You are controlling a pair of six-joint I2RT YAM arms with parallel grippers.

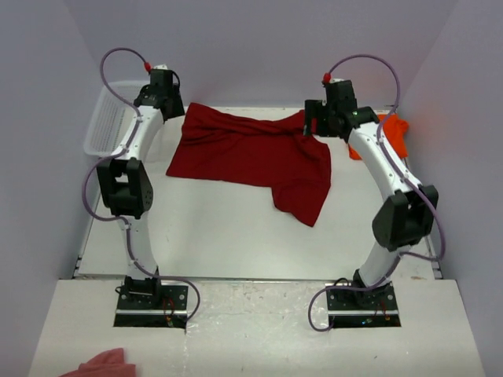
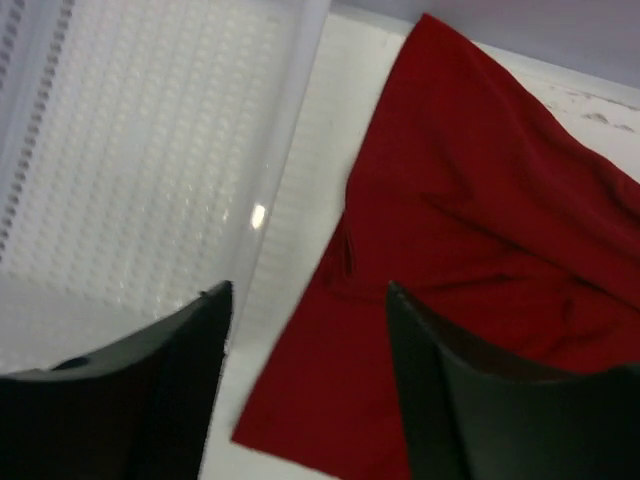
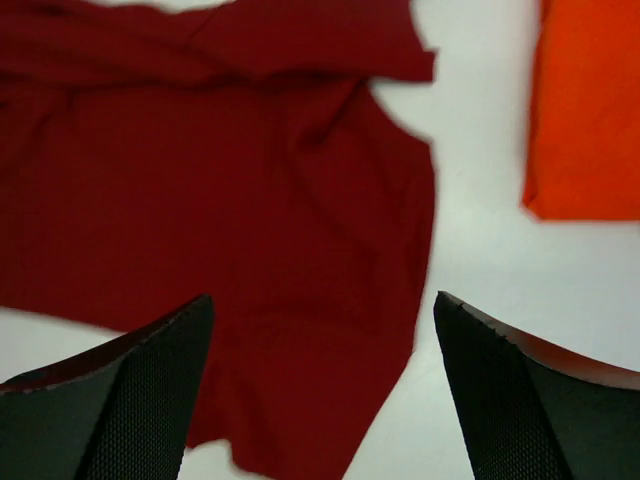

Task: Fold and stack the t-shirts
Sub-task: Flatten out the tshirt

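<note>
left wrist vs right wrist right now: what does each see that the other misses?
Left wrist only: the white mesh basket, next to the shirt's edge. Right wrist only: the orange shirt, lying apart from the red one with bare table between them. Both: the red shirt spread on the white table, and each view's own tool, left tool and right tool, fingers apart above the cloth with nothing gripped.
</note>
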